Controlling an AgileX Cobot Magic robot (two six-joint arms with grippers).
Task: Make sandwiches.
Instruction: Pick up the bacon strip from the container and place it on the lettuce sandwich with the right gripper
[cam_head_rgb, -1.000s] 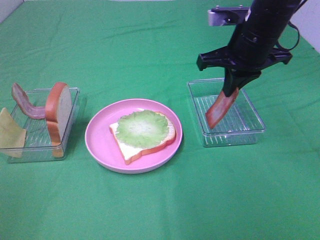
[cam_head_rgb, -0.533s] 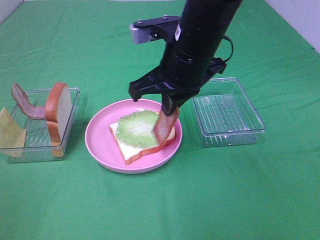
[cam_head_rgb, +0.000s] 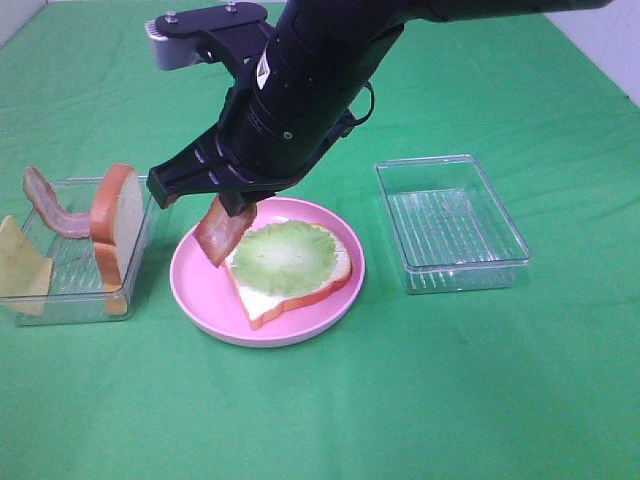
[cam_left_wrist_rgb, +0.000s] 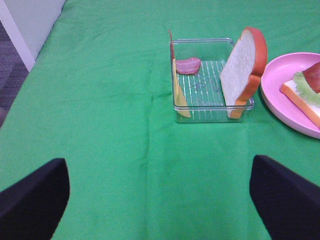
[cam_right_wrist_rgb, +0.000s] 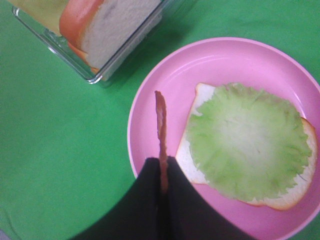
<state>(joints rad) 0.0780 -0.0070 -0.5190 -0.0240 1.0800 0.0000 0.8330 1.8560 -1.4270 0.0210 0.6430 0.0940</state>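
A white bread slice (cam_head_rgb: 262, 298) topped with a green lettuce leaf (cam_head_rgb: 287, 258) lies on the pink plate (cam_head_rgb: 200, 278). My right gripper (cam_head_rgb: 232, 206) reaches across from the right and is shut on a reddish bacon strip (cam_head_rgb: 220, 233), which hangs over the plate's left part, beside the lettuce. The right wrist view shows that strip (cam_right_wrist_rgb: 160, 120) edge-on, pinched in the right gripper (cam_right_wrist_rgb: 162, 175), left of the lettuce (cam_right_wrist_rgb: 247, 142). My left gripper (cam_left_wrist_rgb: 160, 200) stands open over bare cloth, well short of the left tray (cam_left_wrist_rgb: 202, 41).
The left clear tray (cam_head_rgb: 148, 182) holds an upright bread slice (cam_head_rgb: 118, 215), a second bacon strip (cam_head_rgb: 50, 205) and a yellow cheese square (cam_head_rgb: 20, 262). An empty clear tray (cam_head_rgb: 450, 222) sits right of the plate. Green cloth covers the table.
My right arm has swung left from the right tray, across the lettuce, to the plate's left side, carrying the bacon strip. The left gripper has stayed open.
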